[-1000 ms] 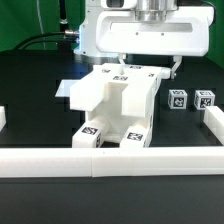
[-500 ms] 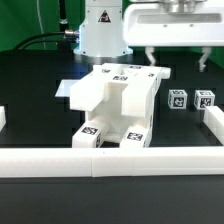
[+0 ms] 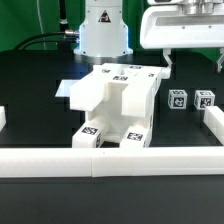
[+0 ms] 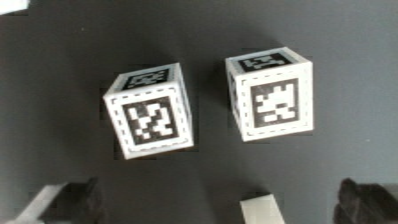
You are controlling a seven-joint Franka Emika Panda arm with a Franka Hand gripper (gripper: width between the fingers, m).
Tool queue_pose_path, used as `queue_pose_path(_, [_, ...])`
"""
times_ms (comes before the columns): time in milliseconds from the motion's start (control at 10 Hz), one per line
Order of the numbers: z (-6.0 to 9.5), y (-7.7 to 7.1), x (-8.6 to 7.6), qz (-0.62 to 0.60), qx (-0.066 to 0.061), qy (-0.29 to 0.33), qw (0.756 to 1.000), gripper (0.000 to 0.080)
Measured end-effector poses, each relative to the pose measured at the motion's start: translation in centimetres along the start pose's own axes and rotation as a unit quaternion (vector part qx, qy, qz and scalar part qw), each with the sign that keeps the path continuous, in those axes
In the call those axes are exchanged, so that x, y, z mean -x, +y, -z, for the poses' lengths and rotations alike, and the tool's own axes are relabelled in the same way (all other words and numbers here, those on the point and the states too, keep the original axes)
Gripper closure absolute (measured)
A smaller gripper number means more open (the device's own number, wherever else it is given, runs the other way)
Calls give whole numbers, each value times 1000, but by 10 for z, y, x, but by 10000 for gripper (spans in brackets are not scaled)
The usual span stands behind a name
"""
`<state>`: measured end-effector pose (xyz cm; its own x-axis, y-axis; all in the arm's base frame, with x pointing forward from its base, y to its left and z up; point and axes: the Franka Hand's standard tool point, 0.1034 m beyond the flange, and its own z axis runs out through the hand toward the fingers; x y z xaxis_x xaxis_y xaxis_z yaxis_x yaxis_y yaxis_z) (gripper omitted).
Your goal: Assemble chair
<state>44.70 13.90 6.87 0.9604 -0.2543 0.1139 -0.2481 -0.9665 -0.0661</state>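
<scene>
two small blocks [image 3: 178, 99] now lie below the gripper [image 3: 195, 62] (spread wide, newly moved over them).

The arm's base [image 3: 103, 35] is a rounded, glossy white column; a small dark mark [image 3: 100, 15] sits on its front; black cables [image 3: 40, 41] run beside it on the exterior view's left. The gripper [image 3: 195, 61] has a broad, boxy white body with rounded edges; above it sits a grey metal flange [image 3: 188, 4]; its fingers [image 3: 169, 60] are slim and pale; in the wrist view the fingertips [image 4: 64, 200] show black and blurred.
</scene>
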Motion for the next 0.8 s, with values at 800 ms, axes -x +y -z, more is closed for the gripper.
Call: queue_pose_path(800, [-20,-38,-4,43,2,-2,999,151])
